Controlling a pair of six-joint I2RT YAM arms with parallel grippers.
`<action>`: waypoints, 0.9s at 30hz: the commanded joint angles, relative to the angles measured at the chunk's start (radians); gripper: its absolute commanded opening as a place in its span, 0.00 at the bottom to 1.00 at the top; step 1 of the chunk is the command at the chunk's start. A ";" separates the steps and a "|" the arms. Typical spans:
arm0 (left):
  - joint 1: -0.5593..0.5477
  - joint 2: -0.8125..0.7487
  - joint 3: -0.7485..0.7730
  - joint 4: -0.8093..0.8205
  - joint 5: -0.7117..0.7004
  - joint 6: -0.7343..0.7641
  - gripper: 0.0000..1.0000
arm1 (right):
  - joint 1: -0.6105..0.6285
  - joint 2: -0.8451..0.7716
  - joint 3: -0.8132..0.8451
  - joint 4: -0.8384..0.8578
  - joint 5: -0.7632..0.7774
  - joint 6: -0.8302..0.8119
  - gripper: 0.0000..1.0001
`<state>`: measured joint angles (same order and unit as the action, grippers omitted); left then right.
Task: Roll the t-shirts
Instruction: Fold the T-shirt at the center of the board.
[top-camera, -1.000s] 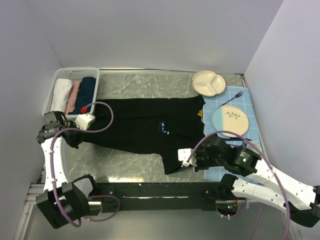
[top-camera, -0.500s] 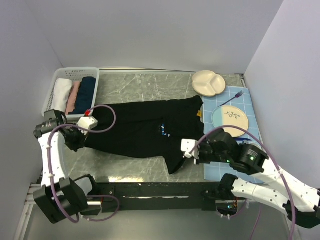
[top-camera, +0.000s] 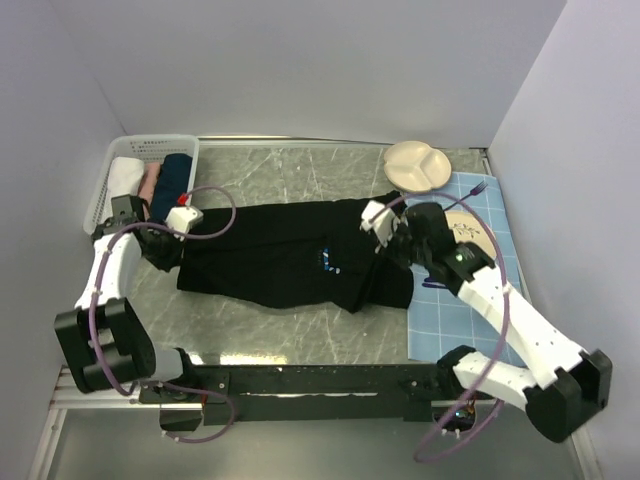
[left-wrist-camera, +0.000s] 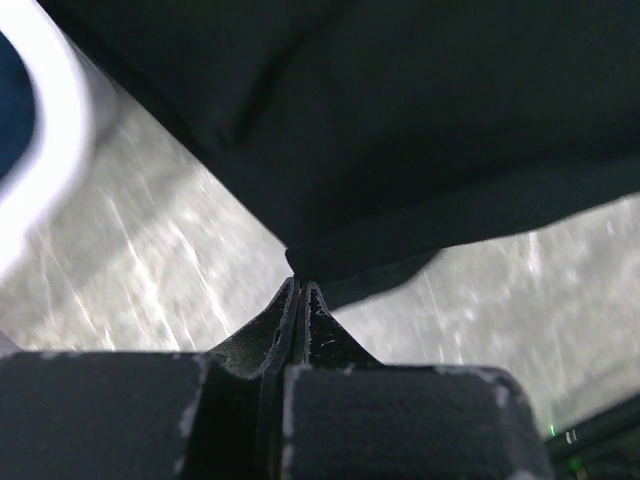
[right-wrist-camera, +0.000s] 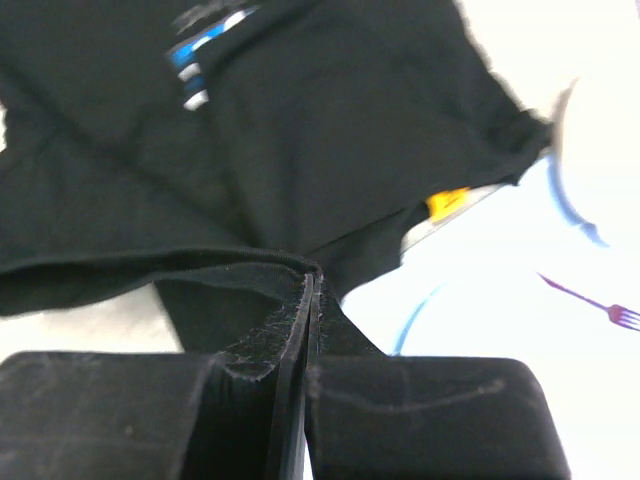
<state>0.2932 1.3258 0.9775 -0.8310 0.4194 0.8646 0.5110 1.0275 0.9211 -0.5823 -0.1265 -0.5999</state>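
A black t-shirt (top-camera: 280, 250) lies lengthwise across the marble table, its small white-and-blue print (top-camera: 328, 257) facing up. My left gripper (top-camera: 172, 252) is at the shirt's left end, shut on a fold of the black cloth; the left wrist view shows the jaws (left-wrist-camera: 300, 283) pinching the shirt's edge (left-wrist-camera: 420, 120) just above the table. My right gripper (top-camera: 392, 248) is at the shirt's right end, shut on its hem; the right wrist view shows that gripper (right-wrist-camera: 312, 276) with cloth (right-wrist-camera: 300, 130) bunched at its tips, the print (right-wrist-camera: 205, 50) and a yellow mark (right-wrist-camera: 447, 203) beyond.
A white basket (top-camera: 150, 143) at the back left holds rolled white, pink and dark blue cloths. On the right are a cream divided plate (top-camera: 418, 165), a blue-rimmed plate (top-camera: 472, 238) and a purple fork (top-camera: 465, 195) on a blue placemat (top-camera: 440, 318).
Both grippers have moved away from the near edge, carrying the shirt's near side with them. The sleeve that hung toward the front is now held up over the shirt body.
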 joint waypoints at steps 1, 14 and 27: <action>-0.037 0.064 0.062 0.157 -0.050 -0.113 0.01 | -0.058 0.101 0.116 0.148 -0.024 0.015 0.00; -0.048 0.243 0.174 0.259 -0.137 -0.203 0.01 | -0.187 0.427 0.393 0.164 -0.056 0.077 0.00; -0.086 0.254 0.138 0.274 -0.185 -0.223 0.01 | -0.218 0.657 0.541 0.133 -0.009 0.146 0.00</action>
<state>0.2077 1.5955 1.1160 -0.5983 0.2707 0.6598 0.3134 1.6554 1.3952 -0.4664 -0.1692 -0.4942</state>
